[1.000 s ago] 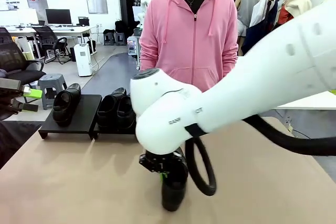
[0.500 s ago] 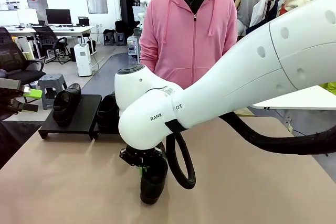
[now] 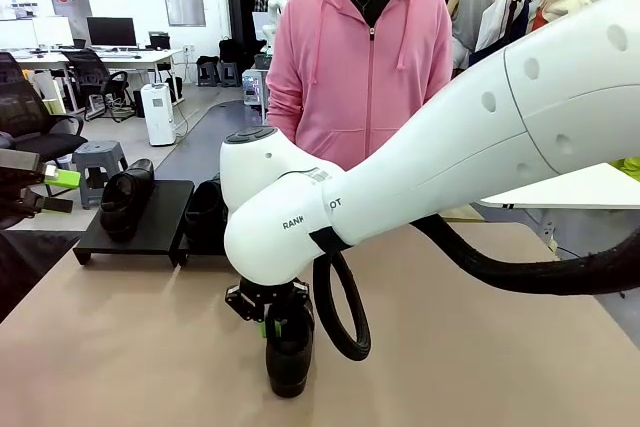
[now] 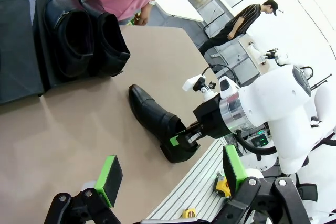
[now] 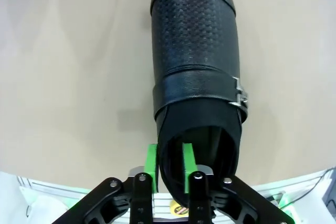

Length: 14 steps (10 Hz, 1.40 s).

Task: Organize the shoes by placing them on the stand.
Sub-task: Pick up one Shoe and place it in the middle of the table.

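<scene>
A beige tabletop [image 3: 150, 347] stretched across the lower part of the front view, with an office of desks and chairs behind it in the upper left and a person in a pink hooded top [image 3: 365, 57] standing at the far side, at top centre. At the far left edge of that tabletop sat the two low matte black platforms of the stand [image 3: 160, 222]. One glossy black leather loafer [image 3: 125, 197] rested on the left platform, and a pair of the same loafers [image 4: 84, 35] lay side by side on the right one, at the upper left of the left wrist view. The fourth black loafer [image 5: 197, 66] lay flat on the tabletop at lower centre of the front view, toe pointing away from the right gripper [image 5: 170, 167]. In the right wrist view that gripper's green pads [image 5: 151, 166] straddled one side wall of the heel opening, one pad outside and one inside, set narrowly around the leather. The left gripper [image 4: 168, 179] hung wide apart at the bottom of its own view, holding nothing, well clear of the lone loafer.
</scene>
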Each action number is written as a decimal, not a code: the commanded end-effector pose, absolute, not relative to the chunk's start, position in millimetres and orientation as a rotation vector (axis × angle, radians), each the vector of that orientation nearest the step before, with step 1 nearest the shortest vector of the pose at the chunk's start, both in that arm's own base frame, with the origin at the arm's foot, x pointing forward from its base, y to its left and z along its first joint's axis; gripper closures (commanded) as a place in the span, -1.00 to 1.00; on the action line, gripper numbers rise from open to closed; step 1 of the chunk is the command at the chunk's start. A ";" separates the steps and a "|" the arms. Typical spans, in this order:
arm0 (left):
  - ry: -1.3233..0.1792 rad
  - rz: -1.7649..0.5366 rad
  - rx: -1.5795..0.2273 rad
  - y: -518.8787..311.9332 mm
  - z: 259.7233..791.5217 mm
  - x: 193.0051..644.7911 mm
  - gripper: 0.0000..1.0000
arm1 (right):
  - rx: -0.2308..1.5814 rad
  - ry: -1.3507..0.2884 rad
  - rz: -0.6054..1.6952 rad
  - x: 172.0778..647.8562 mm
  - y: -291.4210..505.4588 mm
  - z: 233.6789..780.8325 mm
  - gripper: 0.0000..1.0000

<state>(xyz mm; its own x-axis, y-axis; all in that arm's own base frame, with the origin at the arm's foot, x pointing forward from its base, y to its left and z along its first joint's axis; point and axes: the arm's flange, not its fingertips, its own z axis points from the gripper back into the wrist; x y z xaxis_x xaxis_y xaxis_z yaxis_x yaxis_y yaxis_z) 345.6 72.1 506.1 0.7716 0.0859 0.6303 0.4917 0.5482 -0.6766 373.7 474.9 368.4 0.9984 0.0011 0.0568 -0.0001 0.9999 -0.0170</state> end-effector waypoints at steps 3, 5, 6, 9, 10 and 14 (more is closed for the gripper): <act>-0.698 -0.278 -0.992 72.9 505.2 347.2 -1.00 | 0.072 -0.058 0.074 337.2 426.1 440.1 -1.00; -0.698 -0.278 -0.992 72.9 505.2 347.2 -1.00 | 0.090 -0.100 -0.044 302.9 340.7 505.8 -1.00; -0.698 -0.278 -0.992 72.9 505.2 347.2 -1.00 | 0.146 -0.069 -0.076 285.5 291.4 536.3 -1.00; -0.698 -0.278 -0.992 72.9 505.2 347.2 -1.00 | 0.489 -0.079 0.032 243.5 138.3 577.7 -1.00; -0.698 -0.278 -0.992 72.9 505.2 347.2 -1.00 | 0.591 -0.077 0.023 239.2 95.2 571.3 -1.00; -0.698 -0.278 -0.992 72.9 505.2 347.2 -1.00 | 0.873 -0.119 -0.113 260.8 -7.0 522.4 -1.00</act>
<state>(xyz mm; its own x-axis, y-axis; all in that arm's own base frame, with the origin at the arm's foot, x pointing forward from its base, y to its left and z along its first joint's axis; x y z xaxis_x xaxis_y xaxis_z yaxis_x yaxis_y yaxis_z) 345.7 72.8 506.1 0.7716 0.0871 0.6301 0.4905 0.5493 -0.6765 249.7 -16.9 543.7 0.9842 -0.1653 0.0633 0.0666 0.6775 0.7325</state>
